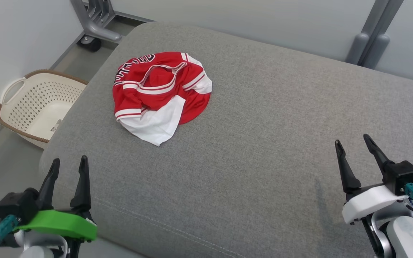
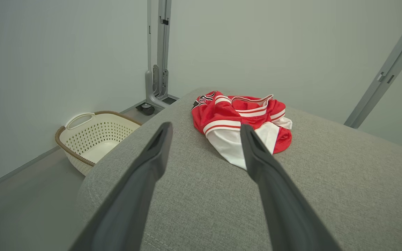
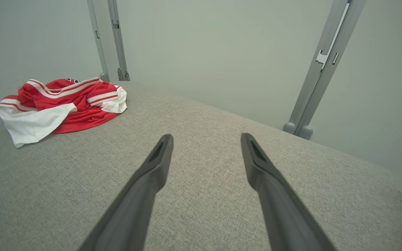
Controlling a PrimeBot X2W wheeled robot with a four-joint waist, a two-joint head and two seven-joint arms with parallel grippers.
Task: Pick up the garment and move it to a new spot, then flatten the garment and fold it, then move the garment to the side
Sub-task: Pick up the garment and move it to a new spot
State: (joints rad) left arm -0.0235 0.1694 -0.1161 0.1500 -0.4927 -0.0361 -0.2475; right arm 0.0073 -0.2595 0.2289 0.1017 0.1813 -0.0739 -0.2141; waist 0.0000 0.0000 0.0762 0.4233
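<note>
- Red-and-white garment (image 1: 160, 95) lies crumpled on the grey cushion (image 1: 264, 150), on the side nearest the basket (image 1: 38, 107).
- Left gripper (image 1: 69, 160) and right gripper (image 1: 352, 139) hover well apart from it, fingers spread, holding nothing.
- Pinching only one loose layer of the heap could let the rest drag or slip free.
- A pull toward the basket could send it off the cushion's edge.

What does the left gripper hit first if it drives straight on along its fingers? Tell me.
Probably the red and white garment, at its near left edge: the open left gripper aims there across the grey cushion. Depth is unclear, so it may graze the cushion first.
</note>
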